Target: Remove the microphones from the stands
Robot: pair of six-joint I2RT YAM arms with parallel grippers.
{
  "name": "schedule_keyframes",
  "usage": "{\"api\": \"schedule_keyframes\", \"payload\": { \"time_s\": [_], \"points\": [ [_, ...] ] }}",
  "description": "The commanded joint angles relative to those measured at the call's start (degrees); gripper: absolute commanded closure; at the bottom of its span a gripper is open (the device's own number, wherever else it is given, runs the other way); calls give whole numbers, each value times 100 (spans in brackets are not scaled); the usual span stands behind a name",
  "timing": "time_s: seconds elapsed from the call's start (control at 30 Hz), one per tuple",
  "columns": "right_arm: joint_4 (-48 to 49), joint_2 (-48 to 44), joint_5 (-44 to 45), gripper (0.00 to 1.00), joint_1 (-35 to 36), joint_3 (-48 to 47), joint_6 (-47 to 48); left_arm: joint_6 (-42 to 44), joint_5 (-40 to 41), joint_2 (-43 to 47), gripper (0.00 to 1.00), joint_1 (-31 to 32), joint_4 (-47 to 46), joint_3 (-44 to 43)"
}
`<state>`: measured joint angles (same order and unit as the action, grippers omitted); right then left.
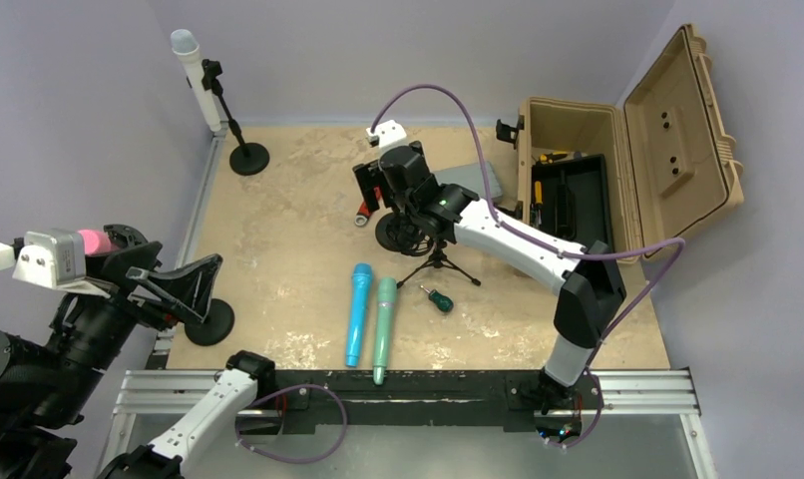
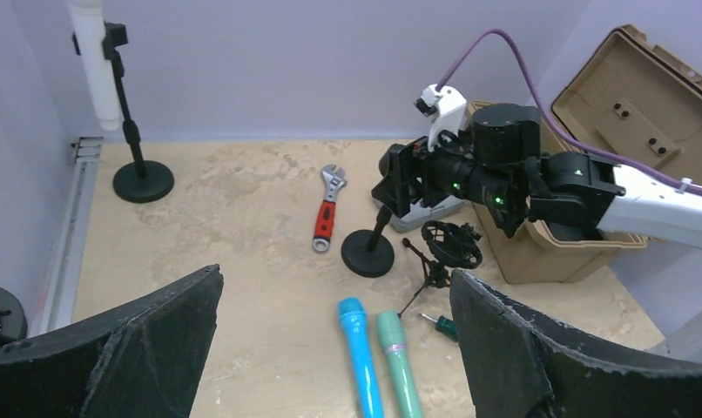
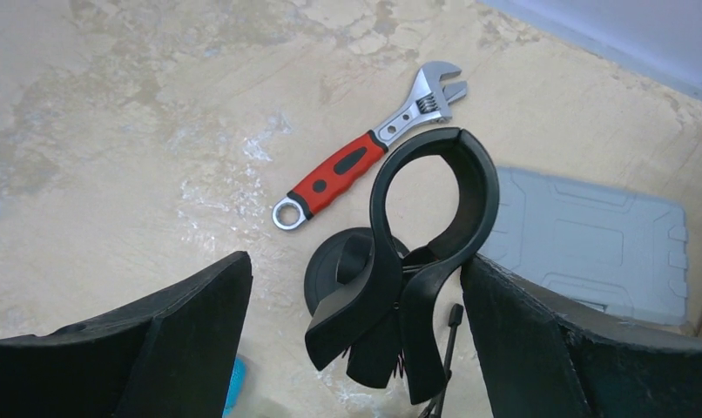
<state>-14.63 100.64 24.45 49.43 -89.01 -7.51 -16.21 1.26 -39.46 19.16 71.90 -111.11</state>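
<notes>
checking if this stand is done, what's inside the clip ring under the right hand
Nothing. The clip ring is empty, and only bare table shows through it. The clip covers part of the round stand base below it, and only part of the pole can be seen.

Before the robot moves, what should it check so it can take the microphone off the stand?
1. A mic is on a stand: ok. The white mic sits clipped in the stand in the far left corner.
2. Left hand open and empty: ok.
3. Right hand open: ok.
4. Mic in the clip between the right hand's fingers: not ok, the clip is empty.
5. Right hand touching that clip: cannot tell.
6. Way from left hand to white mic: looks ok, only bare table shows between them.
</notes>
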Motion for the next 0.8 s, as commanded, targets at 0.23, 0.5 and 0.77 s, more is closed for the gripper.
{"api": "schedule_keyframes", "payload": {
  "time_s": [0.23, 0.5, 0.77],
  "points": [
    [172, -688, -301, 11, -12, -409, -82, 347, 2054, -39, 2, -8, 657, -745],
    [583, -1445, -1225, 9, -1, -232, -346, 835, 4983, 10, 3, -14, 464, 317],
    [839, -2084, -1724, 9, 5, 390, -574, 2023, 6574, 239, 15, -9, -2015, 2472]
  ]
}}
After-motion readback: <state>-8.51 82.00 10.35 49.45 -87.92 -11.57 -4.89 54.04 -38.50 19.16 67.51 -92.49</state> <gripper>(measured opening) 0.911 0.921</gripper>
